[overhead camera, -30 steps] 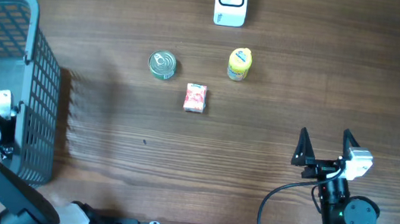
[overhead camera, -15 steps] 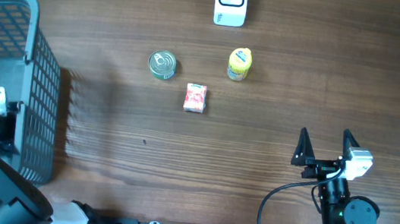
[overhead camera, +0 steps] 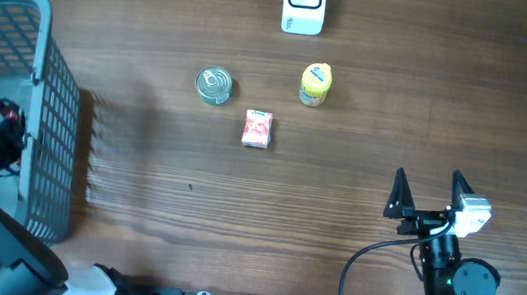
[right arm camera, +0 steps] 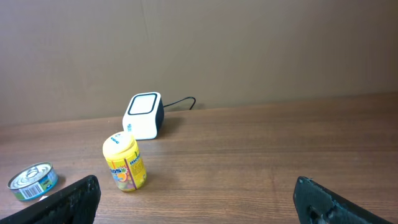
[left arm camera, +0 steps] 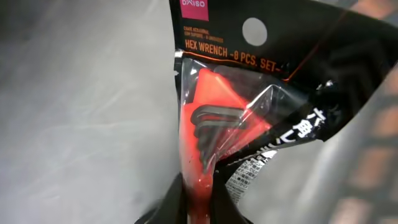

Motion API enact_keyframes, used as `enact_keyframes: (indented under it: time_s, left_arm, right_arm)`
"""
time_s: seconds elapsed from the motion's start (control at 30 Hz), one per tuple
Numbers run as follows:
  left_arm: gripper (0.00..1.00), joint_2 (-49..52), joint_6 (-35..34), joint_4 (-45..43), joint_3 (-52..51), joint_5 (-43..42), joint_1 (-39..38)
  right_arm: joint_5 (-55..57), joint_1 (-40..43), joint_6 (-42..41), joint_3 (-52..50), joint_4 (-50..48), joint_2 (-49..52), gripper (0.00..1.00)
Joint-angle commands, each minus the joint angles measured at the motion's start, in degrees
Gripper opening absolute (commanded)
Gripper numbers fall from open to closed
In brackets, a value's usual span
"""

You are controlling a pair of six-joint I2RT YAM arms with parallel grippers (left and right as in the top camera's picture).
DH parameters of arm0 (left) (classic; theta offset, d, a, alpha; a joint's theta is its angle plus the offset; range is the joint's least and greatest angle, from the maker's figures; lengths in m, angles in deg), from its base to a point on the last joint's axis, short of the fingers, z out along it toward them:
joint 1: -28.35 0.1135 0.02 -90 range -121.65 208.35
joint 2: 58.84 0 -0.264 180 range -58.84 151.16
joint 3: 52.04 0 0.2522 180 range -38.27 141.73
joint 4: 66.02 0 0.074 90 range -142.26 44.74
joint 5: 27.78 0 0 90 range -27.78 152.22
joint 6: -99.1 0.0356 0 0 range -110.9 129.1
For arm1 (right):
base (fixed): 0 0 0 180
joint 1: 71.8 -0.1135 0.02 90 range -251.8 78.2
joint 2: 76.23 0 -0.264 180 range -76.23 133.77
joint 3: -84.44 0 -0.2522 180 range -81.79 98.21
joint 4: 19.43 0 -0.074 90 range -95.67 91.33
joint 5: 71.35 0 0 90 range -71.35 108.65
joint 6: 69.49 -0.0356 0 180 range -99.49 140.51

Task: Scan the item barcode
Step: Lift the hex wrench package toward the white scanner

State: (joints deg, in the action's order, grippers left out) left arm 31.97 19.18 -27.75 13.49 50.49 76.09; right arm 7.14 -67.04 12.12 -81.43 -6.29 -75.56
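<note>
Inside the basket (overhead camera: 54, 132) at far left: left fingers (overhead camera: 2, 128), closed tight on the lower edge of a hex wrench pack (left arm camera: 230, 124), black and orange with a hang hole at the top; the wrist view shows the pack standing up from the grip against the pale basket wall. A patch of fine print sits low on the pack; whether it is the barcode cannot be told. Far side of bench, centre: scanner (overhead camera: 305, 1), white, well apart from the basket. Progress, as judged: item picked, not yet lifted out; carrying it across and presenting its code to the scanner remain, so the task is at an early stage. Near right: right fingers (overhead camera: 399, 194), spread wide, holding nothing, well clear of all goods. Mid bench, loosely grouped near the scanner: can (overhead camera: 214, 85), upright; bottle (overhead camera: 316, 84), yellow, upright; packet (overhead camera: 258, 129), red and white, lying flat. None touches another. Surface: bench (overhead camera: 184, 218) of dark brown wood grain, flat, matte. Room: plain brown wall (right arm camera: 249, 50) directly behind the bench; a dark cable (right arm camera: 180, 102) runs from the scanner back along its foot. Nothing else of the room shows.
</note>
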Motion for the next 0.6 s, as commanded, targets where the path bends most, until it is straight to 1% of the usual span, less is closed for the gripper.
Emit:
enact_keyframes:
  time_s: [0.0, 0.13, 0.23, 0.33, 0.4, 0.47, 0.53, 0.57]
  left_arm:
    - [0.04, -0.59, -14.62, -0.31, 6.27, -12.15, -0.02]
    - [0.04, -7.13, -15.50, -0.26, 9.75, -12.26, -0.02]
    - [0.04, -15.17, -17.42, 1.07, 12.57, -12.76, -0.02]
    - [0.04, -24.24, -23.04, 1.18, 14.38, -13.60, -0.02]
    - [0.04, -28.33, -27.10, 0.98, 15.28, -17.07, -0.02]
    - [0.04, -32.13, -33.51, -0.63, 15.50, -23.80, -0.02]
    - [0.04, -35.12, -34.80, -2.29, 15.50, -28.85, -0.74]
    - [0.04, -36.74, -34.75, -2.23, 15.50, -28.96, -1.81]
  right_arm:
    - [-0.02, -0.09, -0.74, -0.07, -0.22, -0.39, 1.00]
    - [-0.02, -0.09, -0.76, -0.07, -0.22, -0.39, 1.00]
    - [-0.02, -0.09, -0.74, -0.07, -0.22, -0.39, 1.00]
    - [-0.04, -0.09, -0.76, -0.07, -0.22, -0.39, 1.00]
    - [-0.02, -0.09, -0.74, -0.07, -0.22, -0.39, 1.00]
    - [-0.02, -0.09, -0.76, -0.07, -0.22, -0.39, 1.00]
    - [-0.04, -0.09, -0.74, -0.07, -0.22, -0.39, 1.00]
    - [-0.02, -0.09, -0.76, -0.07, -0.22, -0.39, 1.00]
